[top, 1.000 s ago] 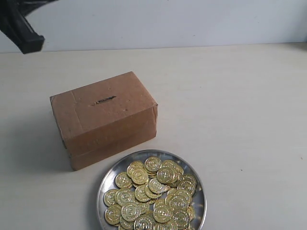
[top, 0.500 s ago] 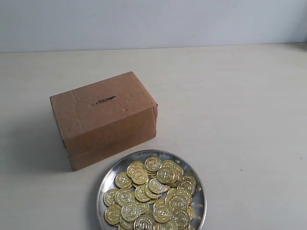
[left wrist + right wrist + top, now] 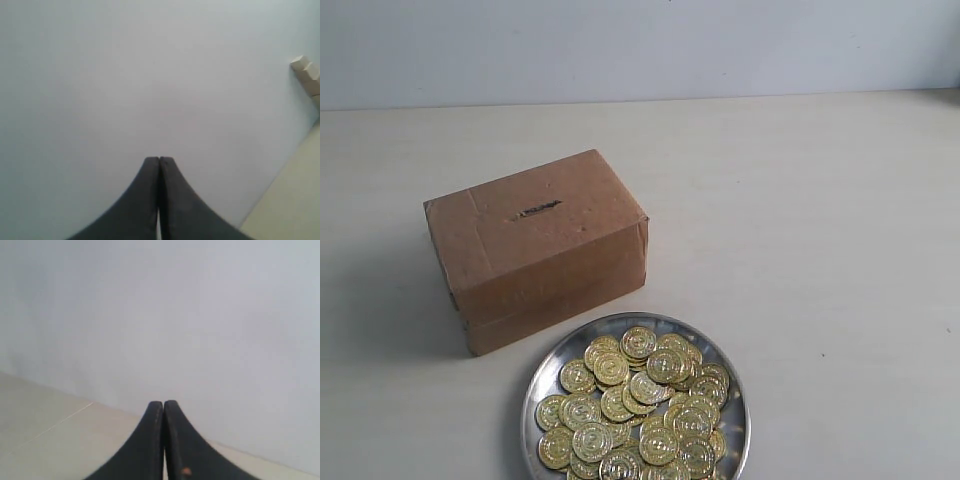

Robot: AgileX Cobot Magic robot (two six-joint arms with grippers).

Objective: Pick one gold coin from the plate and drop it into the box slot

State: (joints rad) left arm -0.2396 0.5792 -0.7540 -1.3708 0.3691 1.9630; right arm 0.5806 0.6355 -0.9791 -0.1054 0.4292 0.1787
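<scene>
The brown cardboard box [image 3: 535,245] stands left of centre on the table, its thin dark slot [image 3: 537,210] on the top face. In front of it, at the near edge, the round silver plate [image 3: 548,372] holds a heap of several gold coins [image 3: 638,405]. Neither arm shows in the exterior view. My left gripper [image 3: 159,159] is shut with nothing between its black fingers, facing a pale wall. My right gripper [image 3: 163,402] is also shut and empty, facing the wall and a strip of table.
The beige table [image 3: 820,250] runs wide to the right of the box and plate. A pale wall [image 3: 640,45] closes the back. A small beige stepped object [image 3: 307,75] shows at the edge of the left wrist view.
The dark arm part seen at the upper left corner of the exterior view one second ago has withdrawn out of frame. Box, plate and coins have not moved.
</scene>
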